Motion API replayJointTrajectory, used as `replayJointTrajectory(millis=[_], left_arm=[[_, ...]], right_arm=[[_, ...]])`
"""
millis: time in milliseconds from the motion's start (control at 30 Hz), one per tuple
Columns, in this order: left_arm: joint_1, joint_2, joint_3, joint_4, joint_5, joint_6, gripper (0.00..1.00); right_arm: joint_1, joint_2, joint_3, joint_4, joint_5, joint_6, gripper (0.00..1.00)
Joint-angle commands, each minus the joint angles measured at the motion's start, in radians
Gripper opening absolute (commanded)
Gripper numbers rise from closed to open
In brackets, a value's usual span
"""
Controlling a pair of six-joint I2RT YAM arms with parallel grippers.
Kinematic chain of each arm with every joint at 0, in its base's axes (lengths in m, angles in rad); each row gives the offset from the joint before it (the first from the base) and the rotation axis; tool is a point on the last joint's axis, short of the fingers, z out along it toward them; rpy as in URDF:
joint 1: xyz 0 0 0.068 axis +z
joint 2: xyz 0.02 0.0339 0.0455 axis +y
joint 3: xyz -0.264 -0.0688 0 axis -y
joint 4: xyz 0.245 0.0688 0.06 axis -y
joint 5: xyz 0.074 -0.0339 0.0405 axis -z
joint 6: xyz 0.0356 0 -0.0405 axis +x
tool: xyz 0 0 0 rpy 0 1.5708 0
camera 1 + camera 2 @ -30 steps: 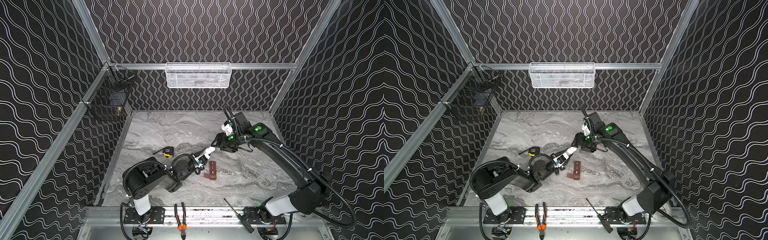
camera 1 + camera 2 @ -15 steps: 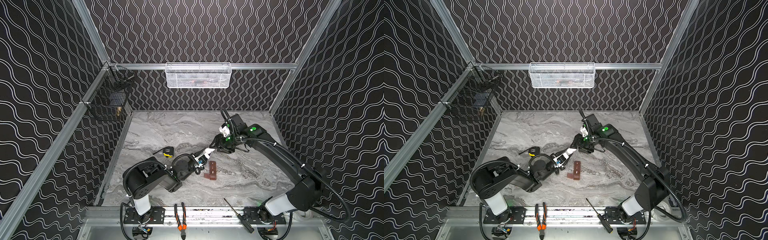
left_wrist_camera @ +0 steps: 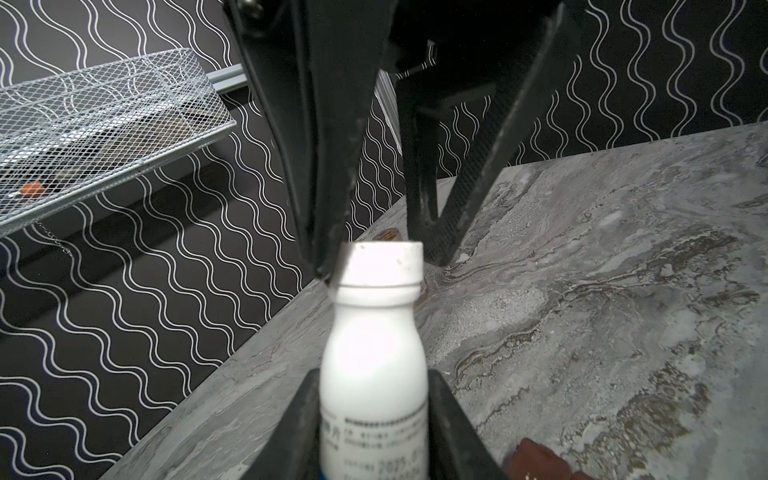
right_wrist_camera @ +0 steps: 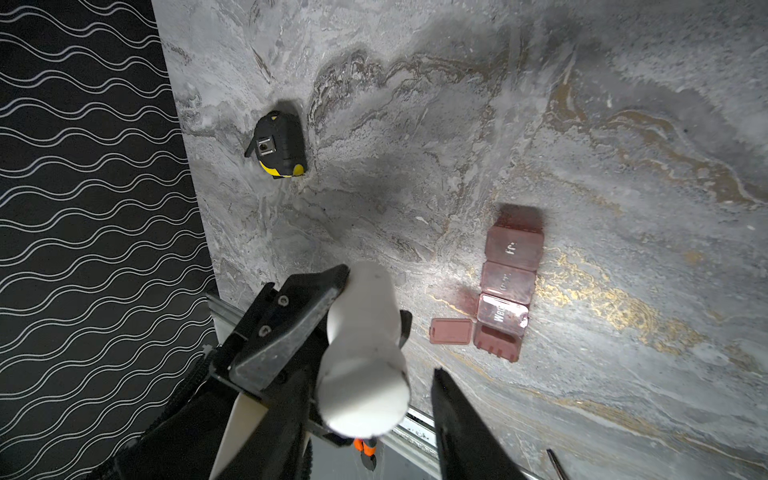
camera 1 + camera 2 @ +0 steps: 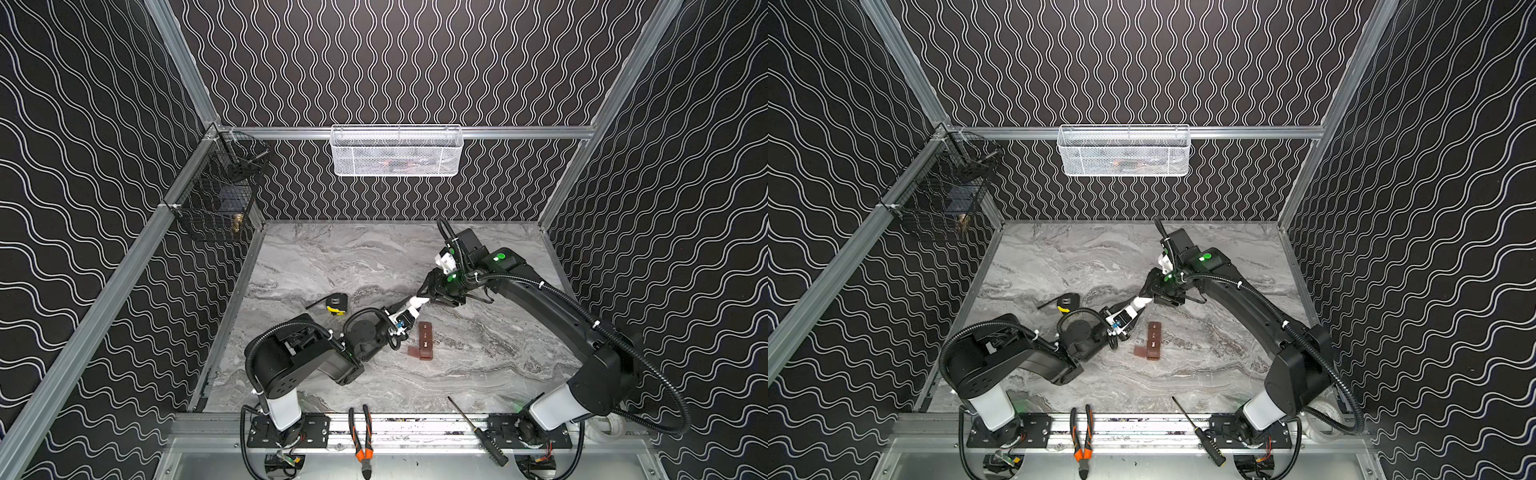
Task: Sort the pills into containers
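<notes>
The left gripper (image 5: 405, 316), jaws clamped on the white bottle (image 3: 374, 353), holds it cap-first toward the right gripper (image 5: 424, 299), whose jaws stand apart astride the cap (image 3: 380, 266), while the containers (image 5: 425, 340) lie on the table (image 5: 478, 365) just beside, nearer the left gripper.

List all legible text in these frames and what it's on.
"Wed": white print on the containers, on the shut lid next to the open compartment.
"2025.": on the label of the white bottle; the digits after it and the finer print above are too blurred.
Other two shut lids: white marks, unreadable.
Tape measure: label too small to read.
Both top views: nothing legible.
</notes>
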Motion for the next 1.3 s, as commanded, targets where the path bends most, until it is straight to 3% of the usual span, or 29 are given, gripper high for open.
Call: replayJointTrajectory(millis=[0,567,767,1267], left_arm=[[0.002,-0.007,-0.004,0.060,0.009,0.007,0.00],[0.000,-0.019,-0.016,0.059,0.019,-0.001,0.00],[0.000,-0.050,-0.034,0.057,0.048,-0.040,0.00],[-0.055,-0.236,-0.070,-0.216,0.127,-0.078,0.00]], right_arm=[[0.001,0.006,0.007,0.020,-0.014,-0.001,0.48],[0.001,-0.020,0.005,-0.003,-0.014,-0.038,0.27],[0.003,-0.053,-0.013,-0.042,-0.014,-0.137,0.27],[0.005,-0.178,-0.015,-0.110,0.036,-0.324,0.27]])
